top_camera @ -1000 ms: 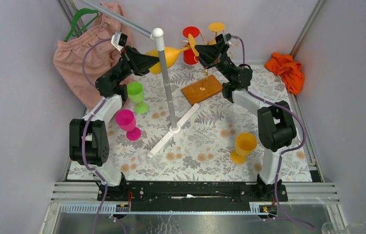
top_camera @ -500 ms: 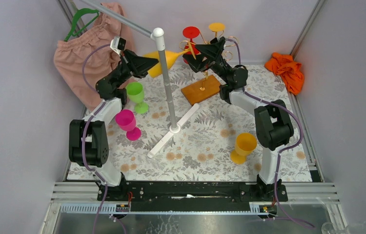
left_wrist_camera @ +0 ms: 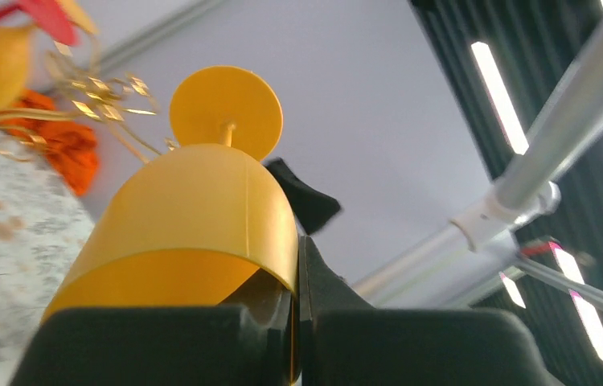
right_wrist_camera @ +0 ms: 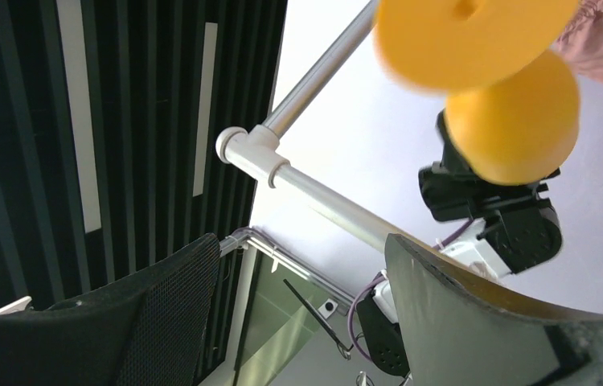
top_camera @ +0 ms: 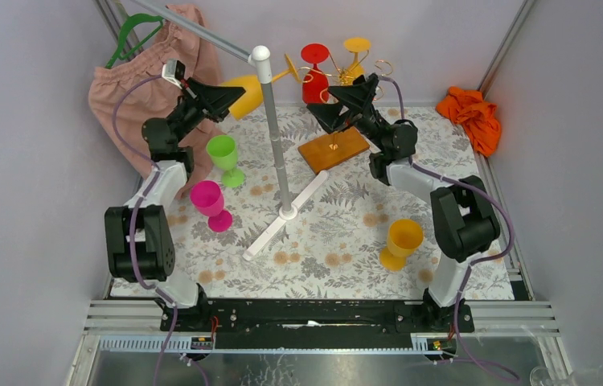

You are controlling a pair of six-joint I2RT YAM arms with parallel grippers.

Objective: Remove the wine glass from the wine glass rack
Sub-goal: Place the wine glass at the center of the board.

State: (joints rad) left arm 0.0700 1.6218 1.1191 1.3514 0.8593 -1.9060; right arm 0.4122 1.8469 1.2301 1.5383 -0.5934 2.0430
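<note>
- Right hand (top_camera: 337,100) has just let go and sprung open, empty now.
- Left hand (top_camera: 227,92) is clamped on the yellow wine glass (top_camera: 246,84) by its bowl rim and has pulled it left, away from the wine glass rack (top_camera: 332,149).
- Foot looks clear of the gold hooks, I think; it's hard to judge from above.

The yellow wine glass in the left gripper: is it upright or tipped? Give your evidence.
Tipped. The yellow wine glass lies sideways, bowl pinched in the shut left gripper, foot pointing toward the wine glass rack.
</note>
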